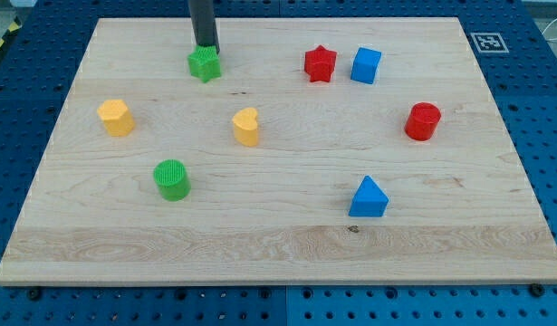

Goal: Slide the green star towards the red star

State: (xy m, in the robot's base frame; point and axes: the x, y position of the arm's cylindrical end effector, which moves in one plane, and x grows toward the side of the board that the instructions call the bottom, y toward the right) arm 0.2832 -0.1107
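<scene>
The green star [205,64] lies near the view's top, left of centre. The red star [320,64] lies to its right at about the same height, well apart from it. My tip [206,49] stands at the green star's upper edge, touching or nearly touching it; the dark rod rises out of the view's top.
A blue cube [366,65] sits just right of the red star. A red cylinder [423,121] is at the right, a blue triangular block [368,198] lower right, a green cylinder [172,179] lower left, a yellow hexagonal block [116,118] at left, a yellow heart-like block [246,126] in the middle.
</scene>
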